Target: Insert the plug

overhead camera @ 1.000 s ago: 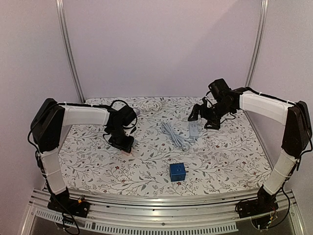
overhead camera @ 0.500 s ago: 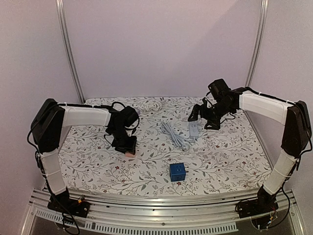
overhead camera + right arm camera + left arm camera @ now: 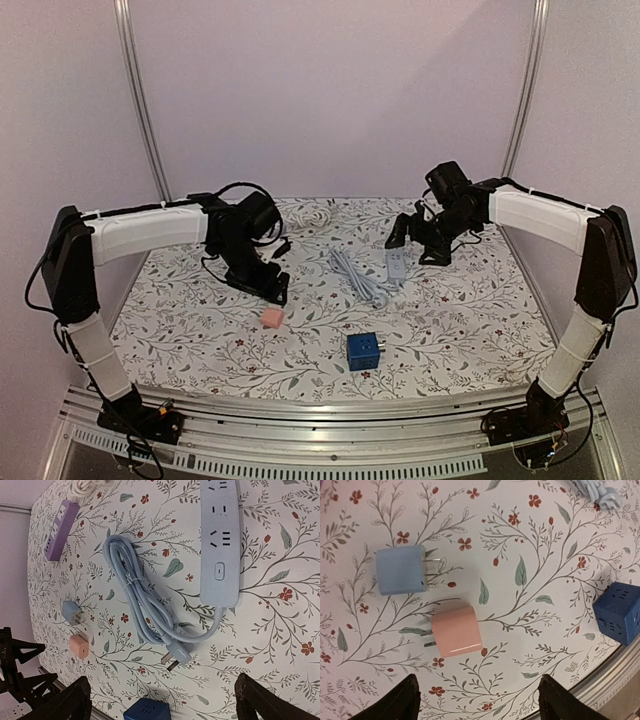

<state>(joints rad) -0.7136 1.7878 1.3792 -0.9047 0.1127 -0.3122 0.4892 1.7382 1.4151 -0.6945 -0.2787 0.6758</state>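
The table [image 3: 450,320] is covered with a white cloth printed with grey-green leaves and small red flowers. Plain pale walls enclose it on three sides. Two metal posts rise at the rear corners and a slotted aluminium rail [image 3: 330,440] runs along the near edge.

The pink plug [image 3: 456,631] lies flat on the cloth left of centre, directly ahead of the left gripper [image 3: 479,685]. It is a matte, rounded block with two metal prongs. A pale blue plug [image 3: 400,570] of the same shape lies near it, not touching. The blue cube socket [image 3: 363,351] stands toward the near edge, well apart from both plugs.

The grey power strip [image 3: 219,540] is long and flat, with one oval button. Its smooth cable [image 3: 145,605] lies bundled beside it and ends in a pronged plug. A purple strip [image 3: 61,529] lies at the far edge.

Left gripper: fingers spread wide, holding nothing. Right gripper [image 3: 162,685]: fingers spread wide, holding nothing, above the grey power strip.
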